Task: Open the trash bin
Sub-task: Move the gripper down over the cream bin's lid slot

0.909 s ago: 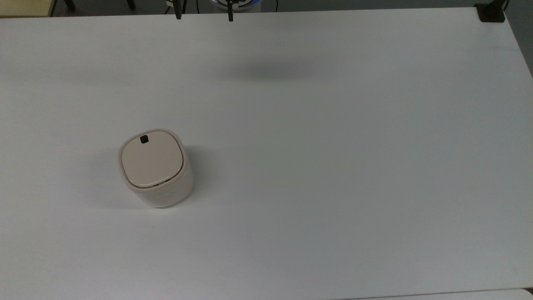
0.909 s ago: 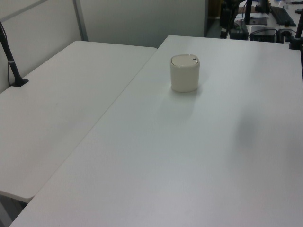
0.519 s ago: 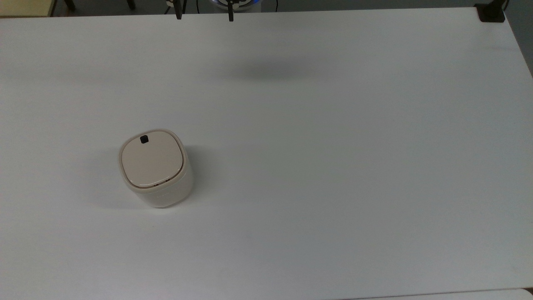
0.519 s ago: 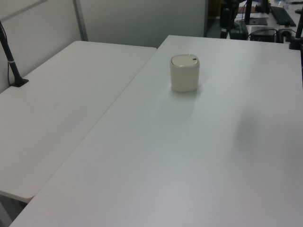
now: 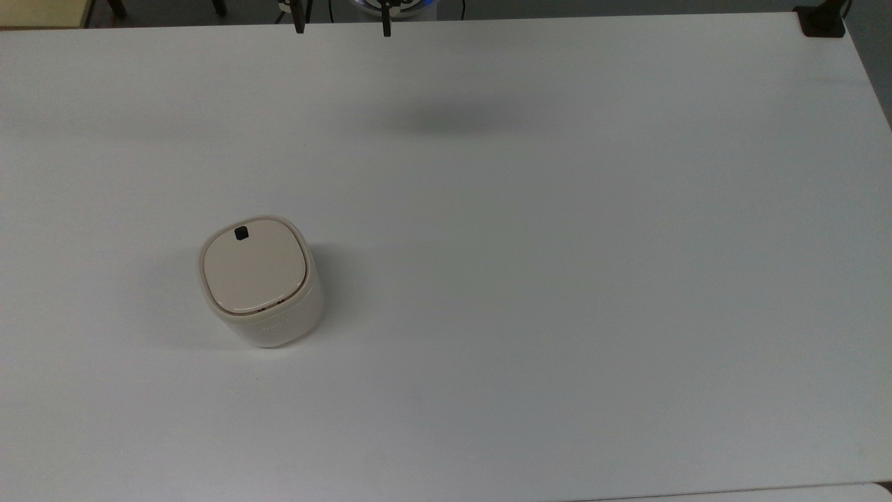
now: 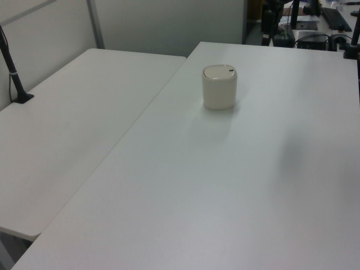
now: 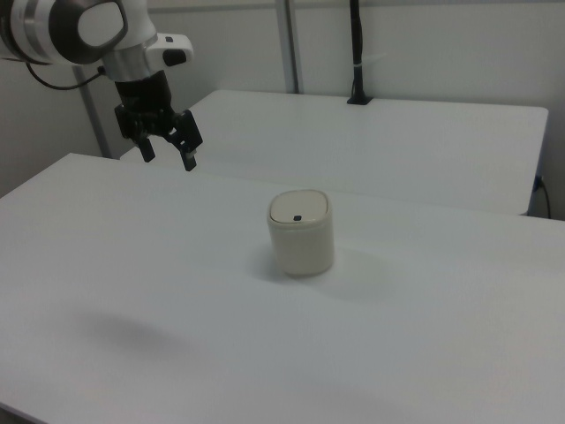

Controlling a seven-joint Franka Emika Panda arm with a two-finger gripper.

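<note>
The trash bin (image 5: 259,279) is a small cream-beige tub standing upright on the white table (image 5: 557,279), left of centre in the top view. Its flat lid lies down, with a black square button (image 5: 241,233) near the lid's far edge. The left view has the trash bin (image 6: 219,87) at the far middle, and the right view shows the trash bin (image 7: 300,231) at centre. My gripper (image 7: 169,161) hangs open and empty in the air, up and to the right view's left of the bin, well apart from it. Its two dark fingertips (image 5: 300,26) poke in at the top view's upper edge.
A second white table (image 6: 67,129) adjoins on the left view's left, carrying a black clamped pole (image 6: 14,73). Another black clamp (image 5: 822,21) sits on the table corner at the top view's upper right. A soft shadow (image 5: 446,118) lies on the tabletop under the arm.
</note>
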